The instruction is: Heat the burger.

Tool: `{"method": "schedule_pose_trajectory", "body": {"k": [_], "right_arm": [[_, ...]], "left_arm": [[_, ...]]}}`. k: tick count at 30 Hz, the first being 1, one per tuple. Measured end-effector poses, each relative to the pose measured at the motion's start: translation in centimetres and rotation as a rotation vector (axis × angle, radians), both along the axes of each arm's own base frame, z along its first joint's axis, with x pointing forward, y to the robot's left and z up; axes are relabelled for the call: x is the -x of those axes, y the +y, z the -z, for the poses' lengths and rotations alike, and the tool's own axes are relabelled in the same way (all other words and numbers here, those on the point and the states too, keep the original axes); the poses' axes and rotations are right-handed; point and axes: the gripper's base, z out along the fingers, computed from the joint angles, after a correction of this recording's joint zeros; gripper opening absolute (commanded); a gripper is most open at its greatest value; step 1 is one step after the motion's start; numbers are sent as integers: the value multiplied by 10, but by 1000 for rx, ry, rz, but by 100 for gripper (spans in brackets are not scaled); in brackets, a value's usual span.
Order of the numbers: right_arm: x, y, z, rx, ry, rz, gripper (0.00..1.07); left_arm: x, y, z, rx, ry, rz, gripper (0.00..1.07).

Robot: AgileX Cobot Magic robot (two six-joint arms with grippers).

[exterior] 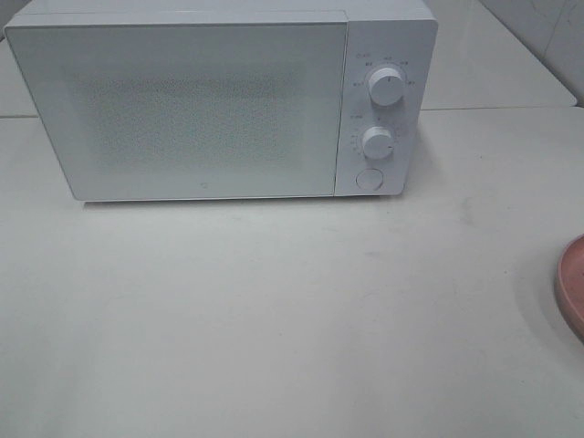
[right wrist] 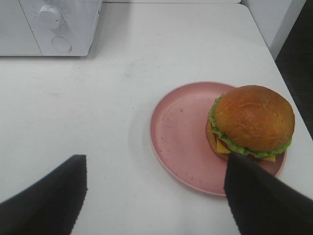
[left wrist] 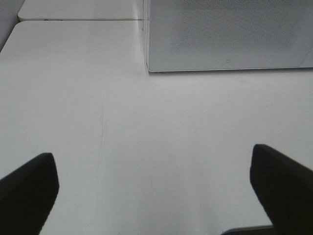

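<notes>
The burger, with a golden-brown bun, green lettuce and yellow cheese, sits on one side of a round pink plate in the right wrist view. My right gripper hangs open above the table, short of the plate, holding nothing. In the exterior high view only the plate's rim shows at the right edge, and the burger is out of that view. My left gripper is open over bare table in front of the microwave's lower left corner. Neither arm shows in the exterior high view.
A white microwave stands at the back with its door shut. Two dials and a round button sit on its right panel. The table's right edge runs close beside the plate.
</notes>
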Motion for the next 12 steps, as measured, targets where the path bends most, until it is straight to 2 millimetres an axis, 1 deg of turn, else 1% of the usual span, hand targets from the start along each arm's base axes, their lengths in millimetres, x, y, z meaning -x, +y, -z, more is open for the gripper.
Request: {"method": "schedule_pose_trajectory", "body": {"k": [12], "right_arm": [[0, 0, 0, 0, 0, 0, 76]], "left_arm": [[0, 0, 0, 0, 0, 0, 100]]}}
